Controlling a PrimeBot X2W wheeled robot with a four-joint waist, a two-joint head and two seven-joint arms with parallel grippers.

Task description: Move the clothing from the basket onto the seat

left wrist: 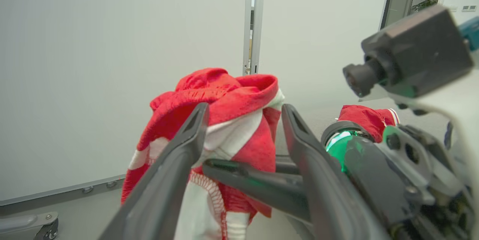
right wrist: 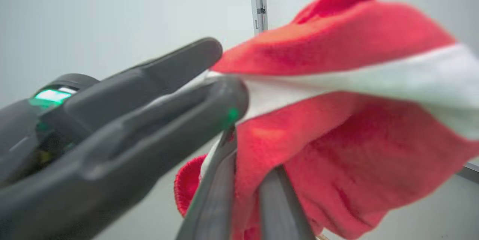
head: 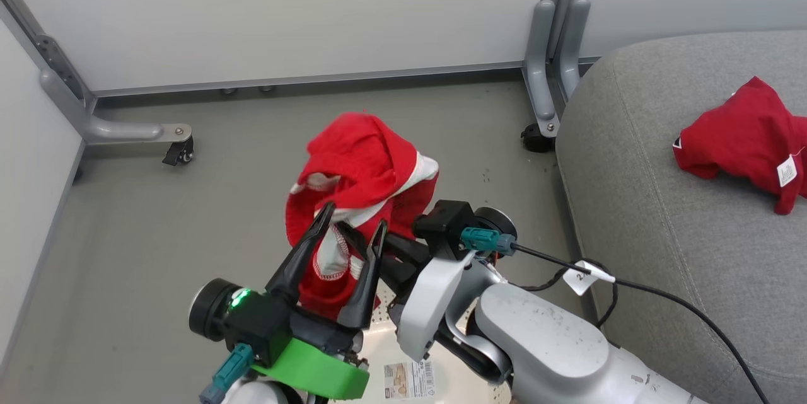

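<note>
tally, head view: one soft red fabric garment with a small white tag point(head: 744, 139) lies on the large grey woven-fabric sofa seat point(head: 630, 215), so i count half the job done. second soft red garment with white panels point(head: 365, 171) hangs in the air above the cream-white perforated plastic basket point(head: 383, 336). the part of the basket floor i can see holds a paper label point(head: 410, 380) and no cloth.

left wrist view: left gripper point(left wrist: 245, 108), fingers spread wide either side of the raised garment, clamping nothing.

right wrist view: right gripper point(right wrist: 251, 157), fingers pressed together on a fold of red cloth, carrying it.

outstanding, in my judgement: take this piece across to the seat and release it.
</note>
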